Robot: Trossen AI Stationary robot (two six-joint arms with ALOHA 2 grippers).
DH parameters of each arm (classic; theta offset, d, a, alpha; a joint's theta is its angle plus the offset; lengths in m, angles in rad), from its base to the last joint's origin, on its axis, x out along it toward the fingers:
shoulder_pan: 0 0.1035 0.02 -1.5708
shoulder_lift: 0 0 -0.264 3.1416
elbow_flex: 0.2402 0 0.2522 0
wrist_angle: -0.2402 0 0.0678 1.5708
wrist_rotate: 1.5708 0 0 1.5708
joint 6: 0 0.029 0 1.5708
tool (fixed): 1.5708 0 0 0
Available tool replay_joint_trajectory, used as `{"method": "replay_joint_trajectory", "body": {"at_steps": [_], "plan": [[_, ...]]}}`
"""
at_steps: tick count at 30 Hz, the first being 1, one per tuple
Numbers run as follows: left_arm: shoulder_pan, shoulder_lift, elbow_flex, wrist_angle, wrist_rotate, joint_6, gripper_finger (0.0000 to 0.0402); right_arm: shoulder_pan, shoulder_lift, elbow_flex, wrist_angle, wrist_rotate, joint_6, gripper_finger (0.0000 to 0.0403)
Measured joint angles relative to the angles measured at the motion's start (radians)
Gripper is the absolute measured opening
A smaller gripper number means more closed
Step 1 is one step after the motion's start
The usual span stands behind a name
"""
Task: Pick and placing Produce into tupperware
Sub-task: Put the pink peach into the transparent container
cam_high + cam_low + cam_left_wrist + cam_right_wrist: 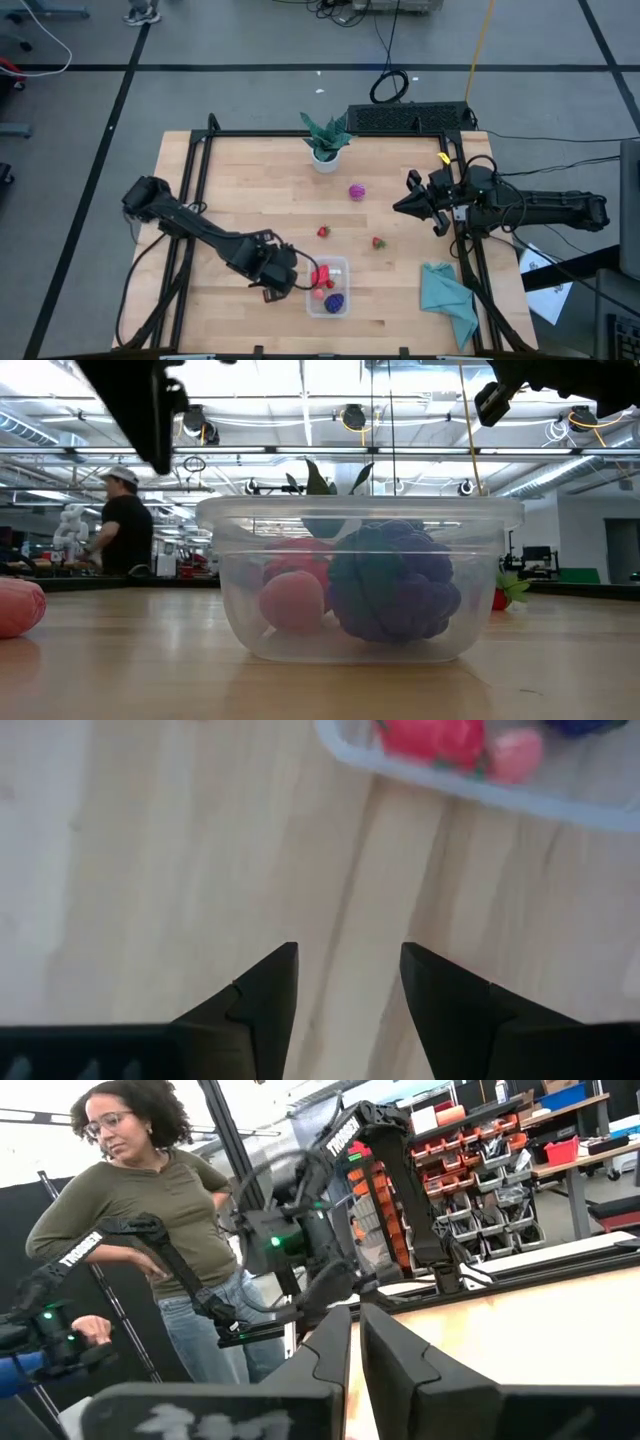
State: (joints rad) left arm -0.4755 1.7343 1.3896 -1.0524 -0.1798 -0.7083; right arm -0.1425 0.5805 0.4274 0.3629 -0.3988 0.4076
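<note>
The clear tupperware [329, 287] stands near the table's front edge. It holds a red piece [430, 738], a pinkish piece [515, 752] and a dark purple bumpy piece [395, 585]. My left gripper [348, 955] points down over bare wood just left of the tupperware [480, 792], open and empty. Loose produce lies on the table: a magenta piece [357, 192] and two small red ones [323, 231] [378, 242]. My right gripper [405, 205] hangs shut and empty at the right side of the table.
A green potted plant [326, 140] stands at the far middle. A teal cloth [447, 295] lies at the front right. In the low view a pinkish object [18, 605] lies on the wood at the left edge. A person [150, 1210] stands beyond the table.
</note>
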Motion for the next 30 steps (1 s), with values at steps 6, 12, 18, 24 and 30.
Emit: {"method": "replay_joint_trajectory", "body": {"at_steps": [6, 12, 18, 24, 30], "plan": [[-0.036, -0.051, -0.149, 0.102, 0.076, -0.180, 0.0184, 0.000, 0.000, 0.000, 0.004, 0.000, 0.000, 0.0018], [-0.082, -0.045, -0.209, 0.251, 0.133, -0.303, 0.0184, 0.000, 0.000, 0.000, 0.005, 0.001, 0.000, 0.0018], [-0.109, -0.040, -0.226, 0.325, 0.135, -0.376, 0.0184, 0.000, 0.001, 0.000, 0.006, 0.001, 0.000, 0.0018], [-0.125, -0.040, -0.226, 0.322, 0.132, -0.414, 0.0184, 0.000, 0.000, 0.000, 0.005, 0.001, 0.000, 0.0018], [-0.132, -0.040, -0.226, 0.323, 0.125, -0.448, 0.0184, 0.000, 0.001, 0.000, 0.006, 0.001, 0.000, 0.0018]]}}
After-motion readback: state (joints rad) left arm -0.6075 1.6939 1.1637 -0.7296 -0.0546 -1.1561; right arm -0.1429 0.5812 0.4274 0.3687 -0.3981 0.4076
